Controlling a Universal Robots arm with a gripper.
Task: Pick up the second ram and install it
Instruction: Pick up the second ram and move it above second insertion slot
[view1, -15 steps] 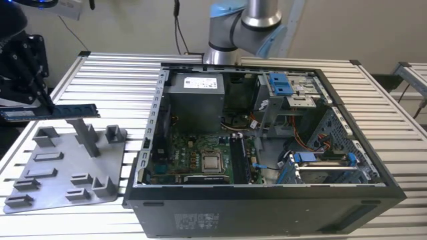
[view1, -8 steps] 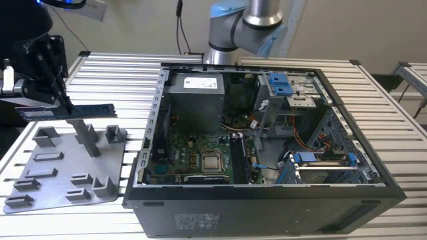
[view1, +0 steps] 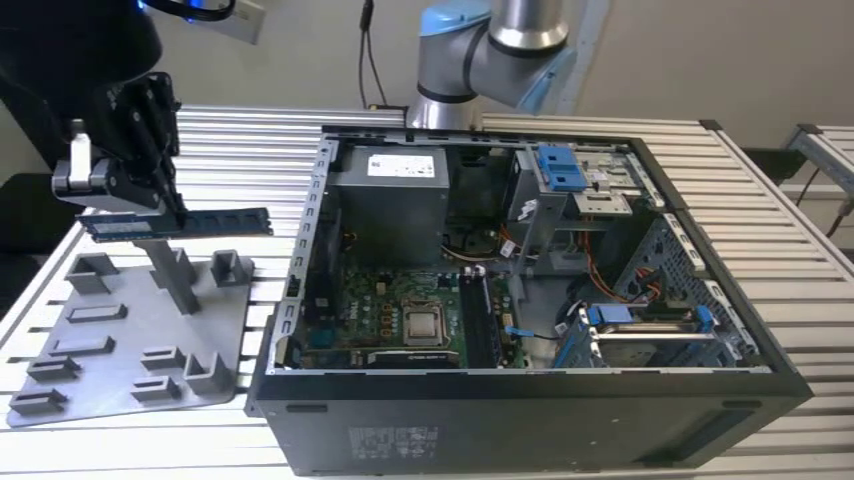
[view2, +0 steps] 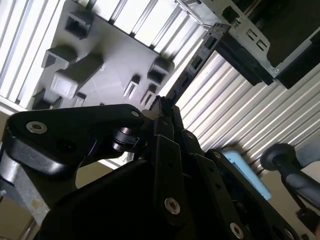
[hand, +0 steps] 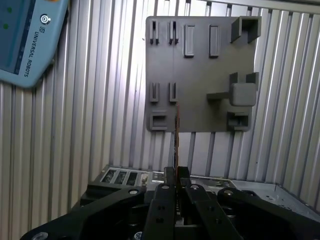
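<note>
In the exterior view my gripper (view1: 163, 212) is shut on the second ram (view1: 214, 222), a long dark stick with a pale label. The stick lies level in the air above the grey tray (view1: 120, 355), at the exterior view's left of the open computer case (view1: 534, 400). In the first wrist view the ram (hand: 176, 132) shows edge-on as a thin line running out from between my fingertips (hand: 176, 172), over the tray (hand: 200, 75). The second wrist view has the gripper (view2: 162, 106) above the tray (view2: 105, 70). The green motherboard (view1: 387, 300) lies inside the case.
Upright posts and slots stand on the tray. The case walls, a drive cage with blue clips (view1: 561, 170) and cables (view1: 601, 290) crowd the board. A blue-grey control pendant (hand: 25, 40) lies on the slatted table (view1: 240, 150). The arm's base (view1: 467, 60) stands behind the case.
</note>
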